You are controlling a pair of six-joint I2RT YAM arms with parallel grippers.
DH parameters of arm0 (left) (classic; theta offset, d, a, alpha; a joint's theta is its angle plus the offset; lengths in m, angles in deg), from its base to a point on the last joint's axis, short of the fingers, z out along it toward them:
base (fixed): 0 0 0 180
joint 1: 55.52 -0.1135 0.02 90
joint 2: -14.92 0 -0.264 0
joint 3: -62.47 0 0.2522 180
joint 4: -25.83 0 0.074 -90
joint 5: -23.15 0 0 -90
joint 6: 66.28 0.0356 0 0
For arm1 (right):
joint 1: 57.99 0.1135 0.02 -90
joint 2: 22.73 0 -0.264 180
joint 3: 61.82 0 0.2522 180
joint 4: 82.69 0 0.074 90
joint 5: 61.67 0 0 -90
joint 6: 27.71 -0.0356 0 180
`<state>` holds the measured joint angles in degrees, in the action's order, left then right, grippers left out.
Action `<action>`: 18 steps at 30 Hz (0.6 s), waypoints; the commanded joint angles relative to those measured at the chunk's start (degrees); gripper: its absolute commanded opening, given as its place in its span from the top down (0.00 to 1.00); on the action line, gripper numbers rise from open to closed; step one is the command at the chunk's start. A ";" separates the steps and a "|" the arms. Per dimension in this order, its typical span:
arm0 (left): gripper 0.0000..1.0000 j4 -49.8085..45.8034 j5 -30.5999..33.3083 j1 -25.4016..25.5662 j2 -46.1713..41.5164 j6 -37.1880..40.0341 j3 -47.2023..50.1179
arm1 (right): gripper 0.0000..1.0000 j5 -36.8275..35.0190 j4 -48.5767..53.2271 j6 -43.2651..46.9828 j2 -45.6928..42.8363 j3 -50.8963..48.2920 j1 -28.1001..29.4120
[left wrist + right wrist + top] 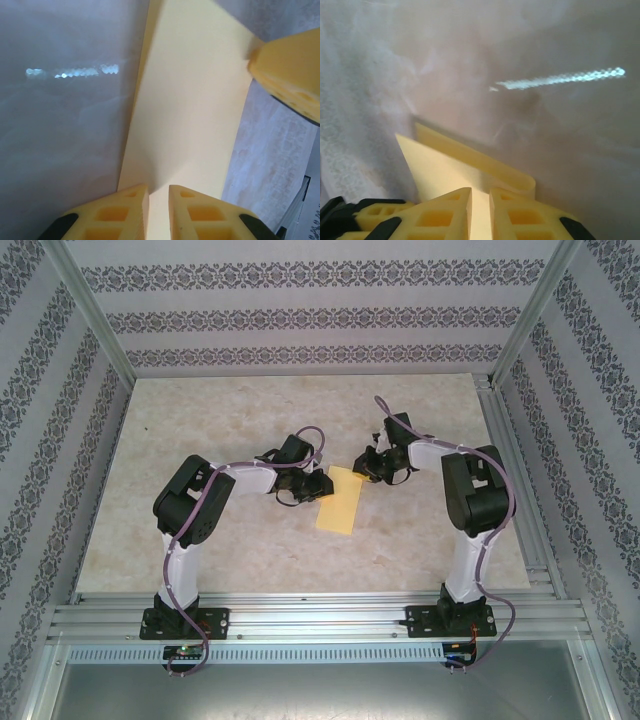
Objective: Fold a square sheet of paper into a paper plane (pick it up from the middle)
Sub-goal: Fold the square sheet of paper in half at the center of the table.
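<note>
Pale-yellow thin paper in a narrow rectangular sheet (337, 502) is lying near the middle of the beige marbled bench (200, 430) in the top view, and I am seeing the left gripper (320, 485) at its left edge and the right gripper (367, 469) at its far right corner. Through the left wrist, the left gripper (159, 191) is standing narrow, just over the sheet's near edge. Through the right wrist, the right gripper (480, 193) is at the far end of the folded sheet, jaws narrow.

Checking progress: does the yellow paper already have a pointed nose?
No, the paper is a plain narrow rectangle with square corners.
</note>
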<state>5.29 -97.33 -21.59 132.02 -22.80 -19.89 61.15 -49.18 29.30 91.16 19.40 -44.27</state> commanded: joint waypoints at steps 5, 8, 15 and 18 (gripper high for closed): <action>0.79 -3.75 2.35 1.14 3.64 1.94 0.66 | 0.83 -1.08 0.98 1.46 2.50 1.17 -1.32; 0.79 -3.76 2.33 1.14 3.58 2.05 0.83 | 0.82 -0.41 1.86 1.46 -0.81 2.28 -1.64; 0.79 -3.74 2.35 1.14 3.45 1.95 0.59 | 0.82 0.67 3.34 1.69 -2.25 5.14 -1.67; 0.79 -3.69 2.29 1.18 3.55 1.79 0.41 | 0.82 0.15 2.83 1.53 -0.44 4.96 -1.67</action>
<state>5.16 -97.44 -21.59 132.04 -22.76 -19.95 62.00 -46.44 29.67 90.59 23.66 -45.67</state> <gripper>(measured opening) 0.209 0.179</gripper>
